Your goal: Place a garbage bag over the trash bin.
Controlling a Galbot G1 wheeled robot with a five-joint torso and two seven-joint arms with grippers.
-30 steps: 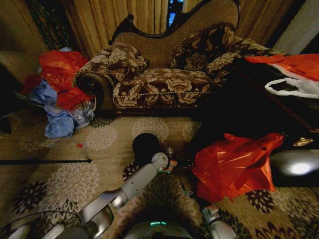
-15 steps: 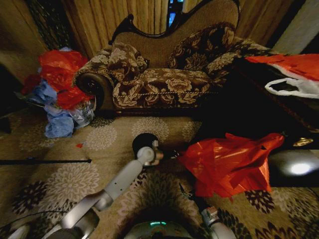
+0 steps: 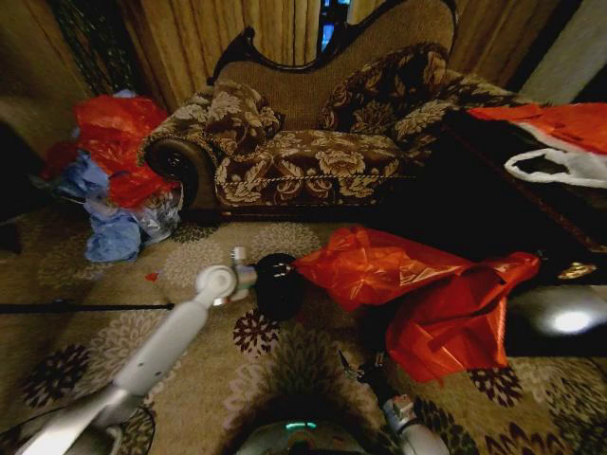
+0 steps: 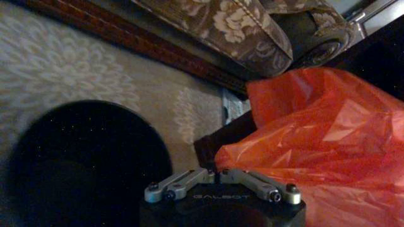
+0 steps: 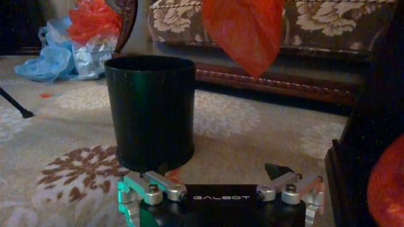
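Note:
The black round trash bin (image 3: 281,286) stands on the patterned carpet before the sofa; the left wrist view looks into its dark mouth (image 4: 88,161). My left gripper (image 3: 248,275) hangs above the bin, shut on a corner of the red-orange garbage bag (image 3: 417,284). The bag stretches from the bin's top rightward to the dark table edge. In the left wrist view the fingers (image 4: 215,171) meet at the garbage bag's (image 4: 322,142) edge. My right gripper (image 3: 365,372) is low, near my base, and stands open (image 5: 215,177), with the trash bin (image 5: 151,113) just beyond it.
A floral sofa (image 3: 313,142) stands behind the bin. Red and pale blue bags (image 3: 114,180) are piled at the left. A dark table (image 3: 493,218) at the right carries a red bag and a white handled bag (image 3: 560,166). A black rod (image 3: 85,307) lies on the carpet.
My left arm has swung left over the bin, drawing the bag's corner with it. The bag has spread from a bunched lump into a long sheet reaching the bin's top.

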